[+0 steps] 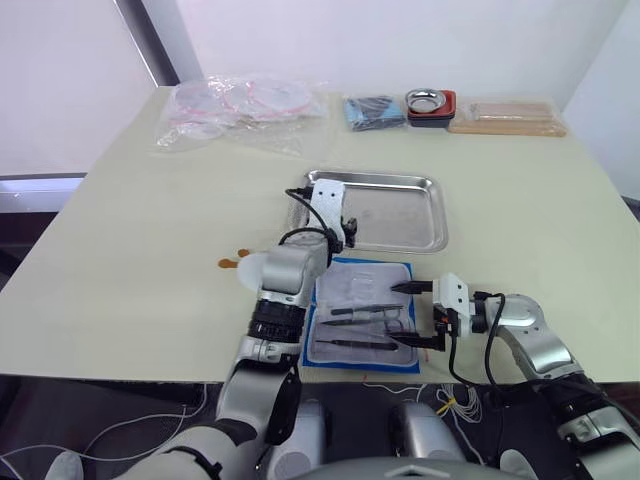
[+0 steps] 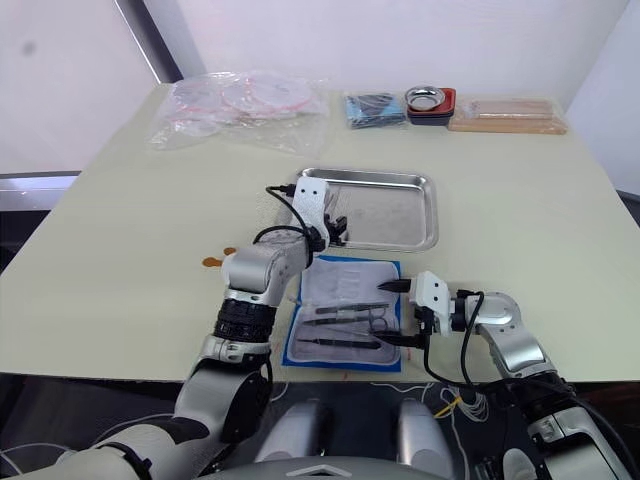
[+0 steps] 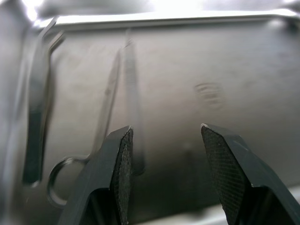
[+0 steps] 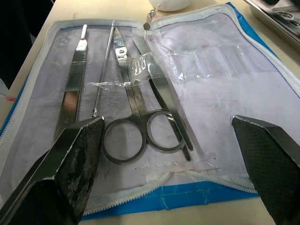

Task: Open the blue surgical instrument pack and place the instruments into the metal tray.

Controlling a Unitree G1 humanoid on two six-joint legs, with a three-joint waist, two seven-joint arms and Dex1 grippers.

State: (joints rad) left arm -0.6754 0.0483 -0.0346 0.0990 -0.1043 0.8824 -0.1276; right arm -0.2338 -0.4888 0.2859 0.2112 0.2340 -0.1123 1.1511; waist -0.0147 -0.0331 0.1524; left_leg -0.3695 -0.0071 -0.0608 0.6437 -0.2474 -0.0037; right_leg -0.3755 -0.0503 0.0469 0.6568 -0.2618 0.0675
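– Blue surgical instrument pack (image 1: 362, 318)?
– Lying unzipped on the worktop (image 1: 140, 250), just before the metal tray (image 1: 395, 215); scissors (image 4: 136, 117), tweezers (image 4: 72, 86) and a thin probe (image 4: 104, 70) tucked in its pale lining
– Tray?
– Holding ring-handled scissors (image 3: 89, 140) and forceps (image 3: 37, 117)
– Claws?
– Left claw (image 3: 166, 154) spread empty above the tray; right claw (image 1: 412, 315) gaping wide beside the pack, gripping nothing
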